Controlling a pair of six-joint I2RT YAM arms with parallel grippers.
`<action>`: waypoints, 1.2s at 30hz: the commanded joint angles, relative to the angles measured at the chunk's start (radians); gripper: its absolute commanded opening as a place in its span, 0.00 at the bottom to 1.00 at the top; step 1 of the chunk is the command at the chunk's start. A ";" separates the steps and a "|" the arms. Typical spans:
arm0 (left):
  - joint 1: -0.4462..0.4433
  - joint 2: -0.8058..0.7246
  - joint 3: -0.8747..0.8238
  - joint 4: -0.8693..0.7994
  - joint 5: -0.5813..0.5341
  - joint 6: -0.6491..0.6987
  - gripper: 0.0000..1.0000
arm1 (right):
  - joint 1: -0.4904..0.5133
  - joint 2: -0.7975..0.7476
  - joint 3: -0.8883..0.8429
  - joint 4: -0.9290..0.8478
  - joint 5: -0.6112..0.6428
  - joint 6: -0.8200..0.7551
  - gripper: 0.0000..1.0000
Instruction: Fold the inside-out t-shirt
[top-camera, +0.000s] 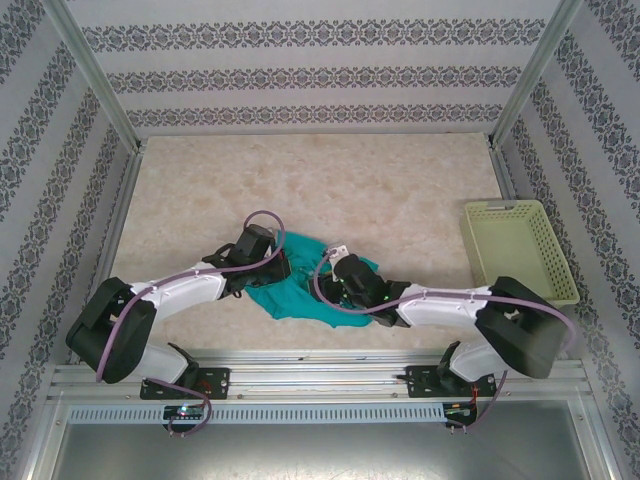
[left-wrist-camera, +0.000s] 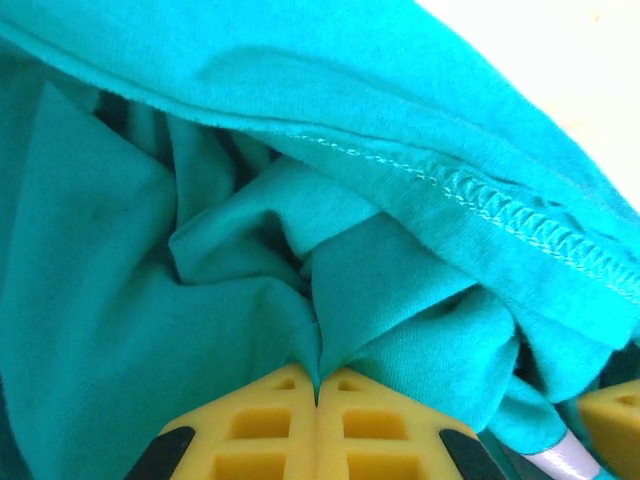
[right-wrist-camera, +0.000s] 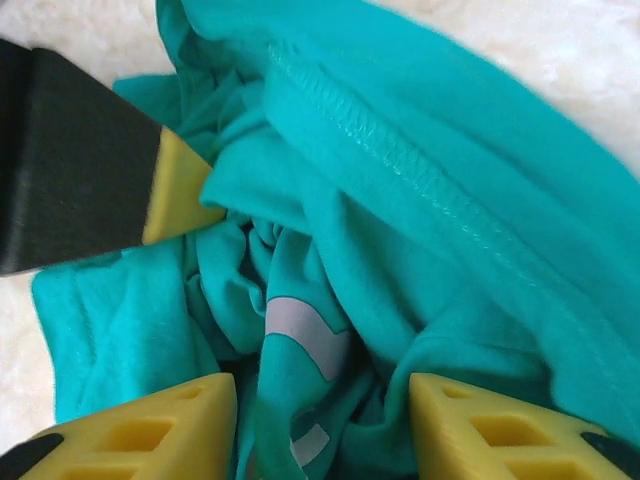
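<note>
1. Seen from above, the teal-green t-shirt (top-camera: 300, 295) lies bunched in a heap on the marbled table (top-camera: 330, 170), near its front edge and between the two arms. The left gripper (top-camera: 283, 266) sits at the heap's left side and the right gripper (top-camera: 340, 280) at its right side. From up here I cannot tell how either one's jaws stand. A pale yellow-green basket (top-camera: 471, 245) rests well apart at the table's right edge.
2. From the left wrist, the left gripper (left-wrist-camera: 317, 385) has its yellow fingertips pressed together, pinching a fold of the t-shirt (left-wrist-camera: 150, 280). An overlock seam (left-wrist-camera: 500, 205) runs across the crumpled cloth above.
3. From the right wrist, the right gripper (right-wrist-camera: 320, 385) has its yellow fingers spread wide. Loose cloth with a white print (right-wrist-camera: 300, 335) lies between them, ungripped. A black-and-yellow finger (right-wrist-camera: 90, 170) from the other arm touches the cloth at the upper left.
</note>
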 joint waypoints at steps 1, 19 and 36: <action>-0.009 -0.025 0.032 -0.020 0.002 -0.017 0.00 | 0.001 0.042 0.064 -0.007 -0.041 0.008 0.41; 0.257 0.059 0.174 -0.343 -0.133 0.051 0.00 | 0.049 -0.580 -0.120 0.020 -0.116 -0.173 0.00; 0.054 0.012 0.143 -0.257 -0.078 0.098 0.00 | 0.026 -0.428 0.039 -0.428 0.138 -0.195 0.62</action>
